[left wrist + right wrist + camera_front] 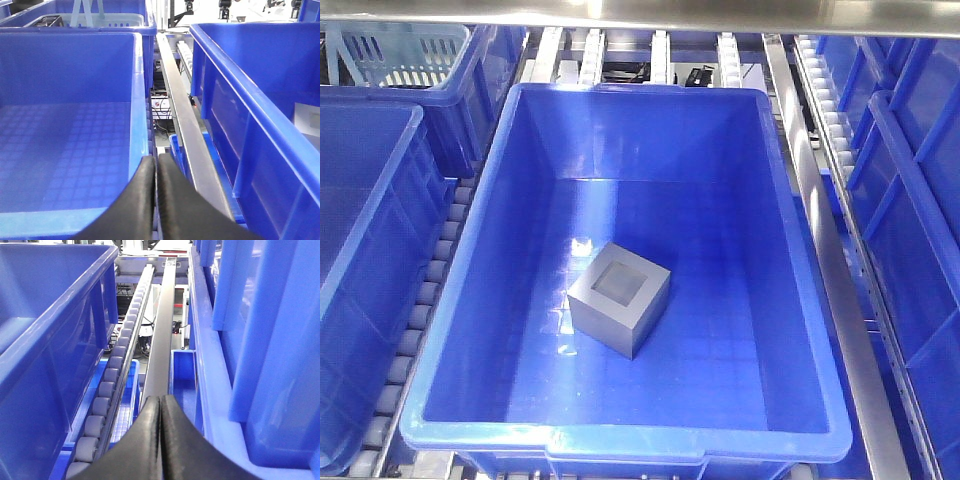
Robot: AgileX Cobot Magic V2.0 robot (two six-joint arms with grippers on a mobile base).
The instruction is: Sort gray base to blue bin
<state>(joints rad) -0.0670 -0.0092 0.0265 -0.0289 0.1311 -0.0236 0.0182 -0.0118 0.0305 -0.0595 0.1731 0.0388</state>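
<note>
The gray base (pixel 619 298), a matte gray cube with a square recess facing up, rests on the floor of the big blue bin (pixel 775 300) in the middle of the front view, slightly left of the bin's centre. Neither arm shows in that view. In the left wrist view my left gripper (pixel 156 161) is shut with nothing between its black fingers, over the gap between two blue crates. In the right wrist view my right gripper (pixel 161 399) is likewise shut and empty, above a metal rail. The base is partly in sight at the right edge of the left wrist view and out of sight in the right one.
Other blue crates flank the bin, one at the left (pixel 360 250) and one at the right (pixel 920 240). A pale blue slotted basket (pixel 405 45) sits at the back left. Roller tracks (pixel 112 375) and a metal rail (pixel 185 130) run between the crates.
</note>
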